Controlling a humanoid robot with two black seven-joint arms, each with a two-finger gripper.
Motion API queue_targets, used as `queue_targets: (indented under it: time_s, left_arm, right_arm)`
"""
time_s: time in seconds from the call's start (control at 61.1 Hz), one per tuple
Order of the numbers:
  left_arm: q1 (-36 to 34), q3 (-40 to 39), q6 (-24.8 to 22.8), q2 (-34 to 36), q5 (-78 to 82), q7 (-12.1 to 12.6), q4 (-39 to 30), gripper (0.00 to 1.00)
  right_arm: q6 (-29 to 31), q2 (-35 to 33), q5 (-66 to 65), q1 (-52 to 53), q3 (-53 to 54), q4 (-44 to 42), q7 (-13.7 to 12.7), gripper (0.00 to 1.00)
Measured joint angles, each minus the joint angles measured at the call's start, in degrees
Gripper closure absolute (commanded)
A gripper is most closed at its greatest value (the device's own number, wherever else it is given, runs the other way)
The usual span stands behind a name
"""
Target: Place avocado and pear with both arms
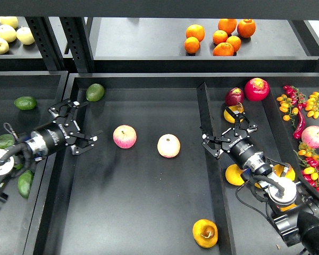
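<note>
The pear, yellow-orange with a curled brown stem, lies at the front right of the middle tray. Dark green avocados lie in the left tray; one avocado is at its back, and others are partly hidden by my left arm. My left gripper is open and empty, low over the left part of the middle tray, below a lighter green avocado. My right gripper is open and empty over the divider, far behind the pear.
Two pink-and-yellow apples lie mid-tray. The right compartment holds red apples, yellow fruit, small tomatoes and chillies. Oranges and pale apples sit on the back shelf.
</note>
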Motion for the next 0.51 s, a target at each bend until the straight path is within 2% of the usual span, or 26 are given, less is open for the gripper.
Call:
queue_targets:
  time_s: [0.098,0.294,0.507]
  left_arm:
    - [0.1,-1.3,0.0,-2.35,0.0,-0.11,0.0,0.02]
    - [1.21,-3.8,0.0,-7.91,0.0,-2.2,0.08,0.02]
    - [3.27,-5.76,0.0,-12.97,-0.07,-2.52,0.0,0.02]
  right_arm:
    - [0.0,0.0,0.0,0.02,-0.02,0.0,0.02,0.01]
    - [0.0,0.0,0.0,0.08,0.58,-0.13,0.18,0.01]
    - [0.0,-0.01,-0.07,0.08,0.67,-0.18,0.07,0.01]
